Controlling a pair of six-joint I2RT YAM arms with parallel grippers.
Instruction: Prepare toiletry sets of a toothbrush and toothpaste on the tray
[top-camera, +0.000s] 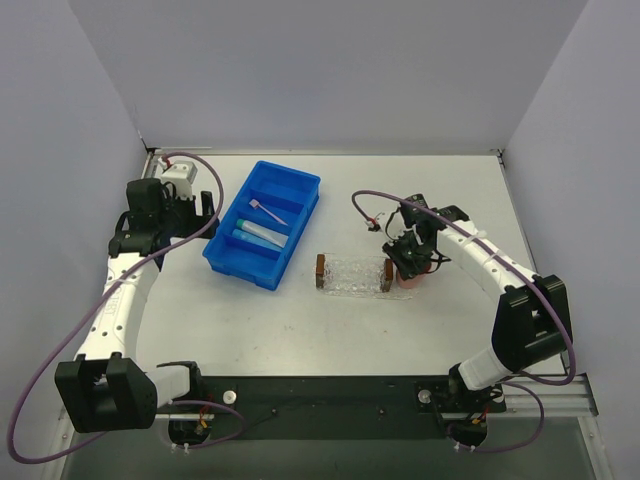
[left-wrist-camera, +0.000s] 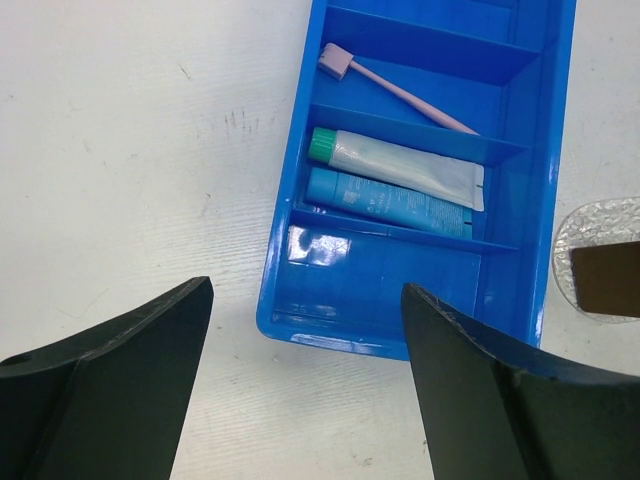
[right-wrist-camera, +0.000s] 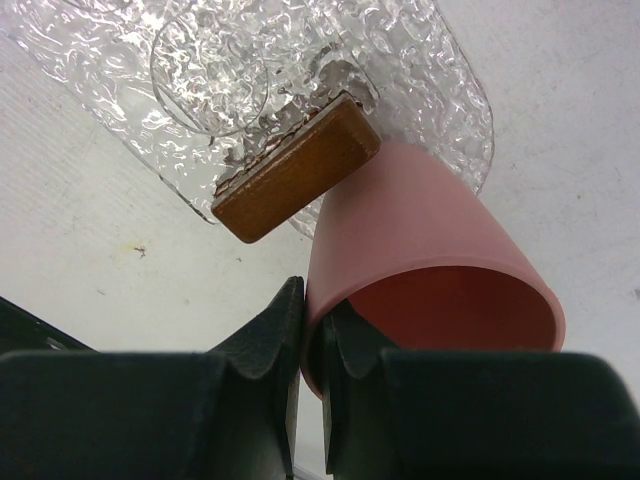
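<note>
We see right fingers (right-wrist-camera: 262, 338) clamped on round pink cup (right-wrist-camera: 420, 225) beside clear glittery tray (right-wrist-camera: 410, 70), left fingers (left-wrist-camera: 150, 335) wide apart. Thin pink toothbrush (left-wrist-camera: 400, 93) and two toothpaste tubes (left-wrist-camera: 410, 168) lie in blue plastic bin (left-wrist-camera: 380, 285).

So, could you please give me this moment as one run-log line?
left gripper open beside blue bin | toothbrush, toothpaste in bin | right gripper shut on pink cup at tray end

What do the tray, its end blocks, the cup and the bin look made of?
The tray is clear and glossy, pebbled with sparkling highlights: glass or acrylic, unclear which. Its end block is brown, matte, faintly grained: likely wood. The cup is pink, smooth, matte, thin-walled: probably plastic or silicone. The bin is blue with glossy reflections: moulded plastic.
</note>
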